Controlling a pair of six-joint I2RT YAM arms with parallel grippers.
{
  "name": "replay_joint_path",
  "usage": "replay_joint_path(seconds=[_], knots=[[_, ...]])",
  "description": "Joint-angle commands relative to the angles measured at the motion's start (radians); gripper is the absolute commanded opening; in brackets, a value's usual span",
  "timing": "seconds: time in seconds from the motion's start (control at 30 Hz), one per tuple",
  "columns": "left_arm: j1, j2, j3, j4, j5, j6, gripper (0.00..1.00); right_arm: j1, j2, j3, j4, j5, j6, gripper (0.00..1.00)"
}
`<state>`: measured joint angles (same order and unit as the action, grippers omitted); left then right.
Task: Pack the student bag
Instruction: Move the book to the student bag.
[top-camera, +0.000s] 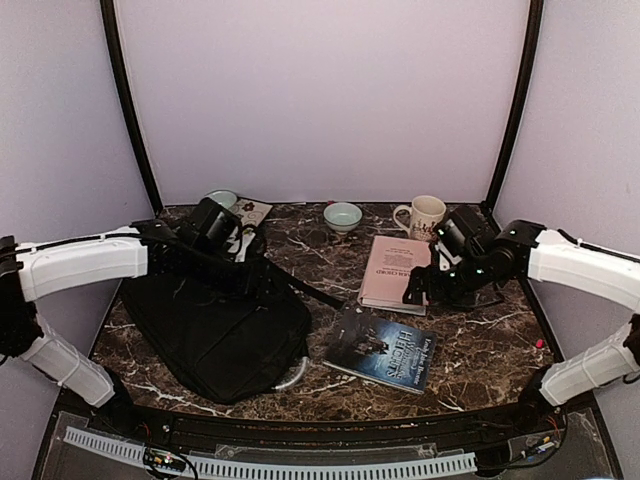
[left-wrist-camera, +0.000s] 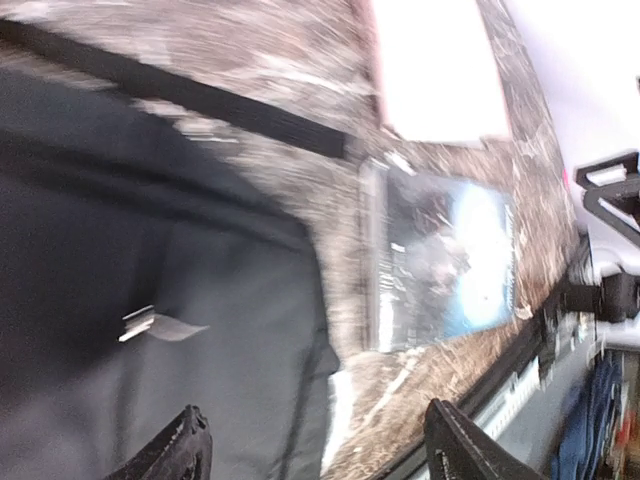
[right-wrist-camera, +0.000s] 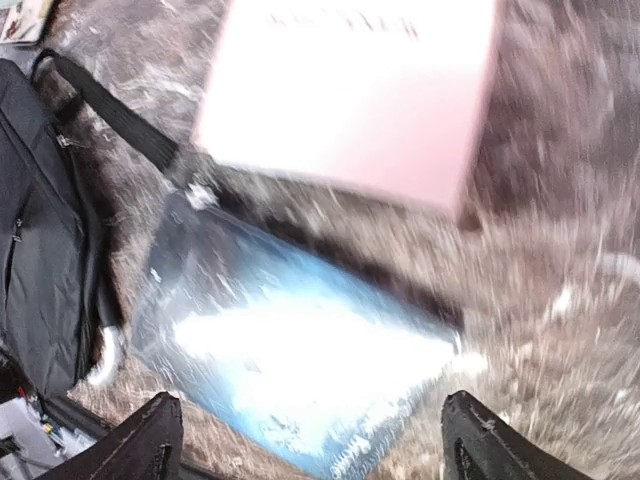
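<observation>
1 student bag (top-camera: 215, 335) below L gripper (left-wrist-camera: 315, 450), wide, R gripper (right-wrist-camera: 320, 440) wide, well apart, by pink book (top-camera: 393, 268)

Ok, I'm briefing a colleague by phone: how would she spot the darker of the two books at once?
Find the student bag, the big black shape on the left of the marble table. Just right of it lies the dark book, flat and askew. Its blue cover with white lettering sets it apart from the pale pink book behind it.

On the blue book (top-camera: 381, 348) the title reads "WUTHERING HEIGHTS"; the author's name is partly legible.
</observation>
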<state>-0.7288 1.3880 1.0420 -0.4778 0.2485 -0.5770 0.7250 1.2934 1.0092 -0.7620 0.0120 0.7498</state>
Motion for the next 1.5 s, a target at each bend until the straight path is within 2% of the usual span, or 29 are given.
replay_joint_path(seconds=[0.0, 0.13, 0.37, 0.63, 0.73, 0.87, 0.93, 1.03, 1.2, 1.27, 1.47], knots=[[-0.071, 0.189, 0.113, 0.077, 0.196, 0.122, 0.76, -0.054, -0.117, -0.159, -0.024, -0.144, 0.162, 0.92], [-0.1, 0.357, 0.223, 0.051, 0.243, 0.126, 0.76, -0.11, -0.199, -0.289, 0.007, -0.237, 0.195, 0.95], [-0.105, 0.549, 0.318, 0.065, 0.346, 0.118, 0.76, -0.163, -0.273, -0.492, 0.224, -0.419, 0.205, 0.94], [-0.117, 0.733, 0.417, 0.039, 0.476, 0.114, 0.76, -0.194, -0.179, -0.682, 0.57, -0.574, 0.24, 0.89], [-0.131, 0.798, 0.437, 0.042, 0.512, 0.103, 0.76, -0.198, -0.116, -0.711, 0.779, -0.652, 0.253, 0.84], [-0.139, 0.824, 0.412, 0.123, 0.594, 0.043, 0.74, -0.2, -0.062, -0.653, 0.931, -0.759, 0.27, 0.65], [-0.143, 0.818, 0.407, 0.147, 0.619, 0.032, 0.72, -0.201, -0.073, -0.583, 0.923, -0.779, 0.272, 0.51], [-0.15, 0.799, 0.414, 0.169, 0.634, 0.024, 0.69, -0.199, -0.111, -0.462, 0.881, -0.78, 0.259, 0.41], [-0.15, 0.699, 0.444, 0.22, 0.607, -0.032, 0.66, -0.196, -0.087, -0.272, 0.764, -0.788, 0.24, 0.36], [-0.15, 0.676, 0.488, 0.201, 0.592, -0.038, 0.66, -0.192, -0.059, -0.207, 0.704, -0.795, 0.186, 0.33], [-0.148, 0.601, 0.546, 0.102, 0.529, -0.007, 0.65, -0.171, 0.023, -0.161, 0.649, -0.791, 0.144, 0.33]])
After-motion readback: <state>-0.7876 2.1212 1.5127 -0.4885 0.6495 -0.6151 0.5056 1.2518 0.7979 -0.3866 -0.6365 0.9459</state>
